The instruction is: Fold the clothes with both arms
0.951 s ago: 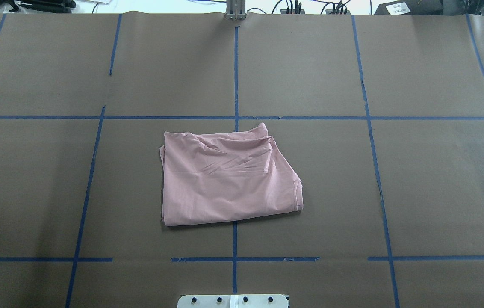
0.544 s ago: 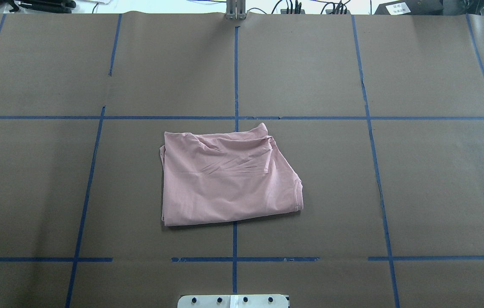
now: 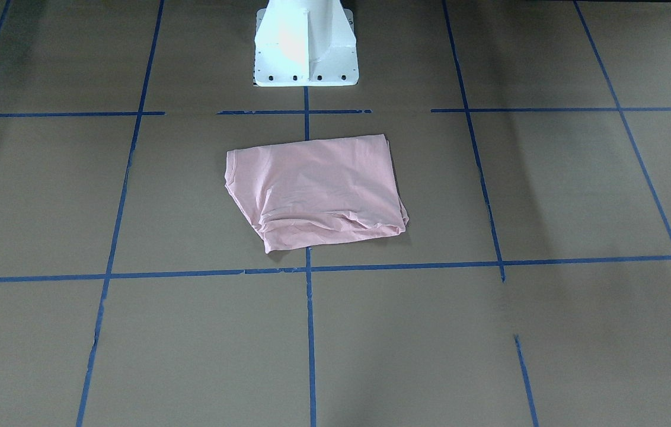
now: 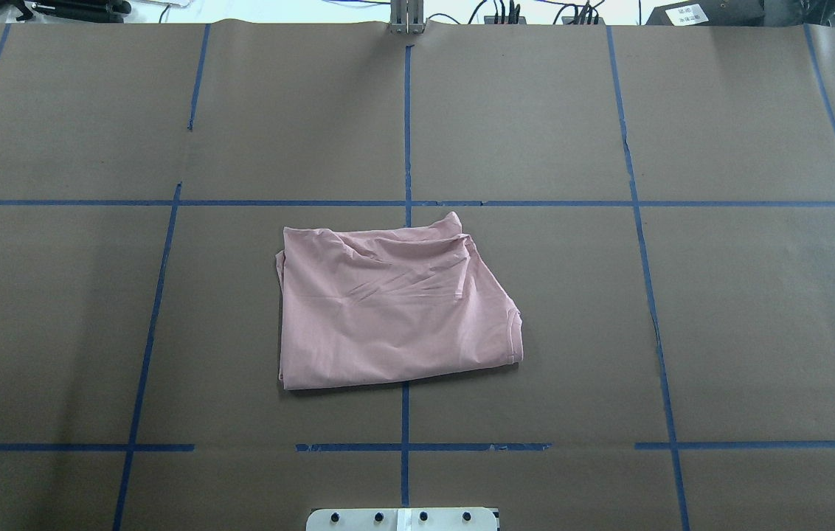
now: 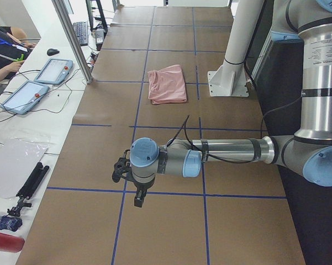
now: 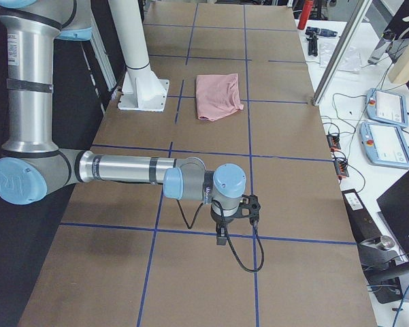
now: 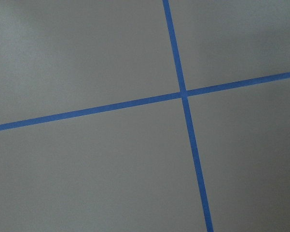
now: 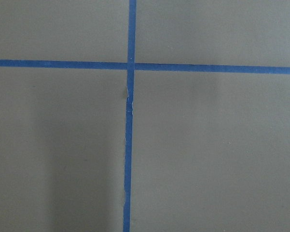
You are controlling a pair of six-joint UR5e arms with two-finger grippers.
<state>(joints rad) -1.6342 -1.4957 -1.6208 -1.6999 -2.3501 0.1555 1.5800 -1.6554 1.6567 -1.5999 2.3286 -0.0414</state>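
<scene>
One pale pink T-shirt (image 4: 395,310) lies folded into a rough rectangle on the brown tabletop (image 4: 757,317), plain side up, with no print in sight. It sits across the middle blue tape line (image 4: 407,125), a little way out from the single white pedestal (image 3: 306,44) and not touching it. Creases gather along its edge farthest from the robot, and layered edges show at the corner on the robot's right. There are two arms, and both are well away from the shirt, one toward each end of the tabletop. The left arm (image 5: 226,150) stretches out low and level, and its left hand (image 5: 138,201) points down over the paper near a tape crossing. The right arm (image 6: 122,168) is posed the same way, with its right hand (image 6: 221,238) hanging well above a tape line. The two hands show only in the side views, so I cannot tell how far open the fingers are; neither has hold of the shirt. Each wrist camera shows bare paper and one crossing of two blue tape lines. Two tablet-like consoles (image 5: 53,70) (image 5: 22,96) lie on the white bench beside the tabletop.
</scene>
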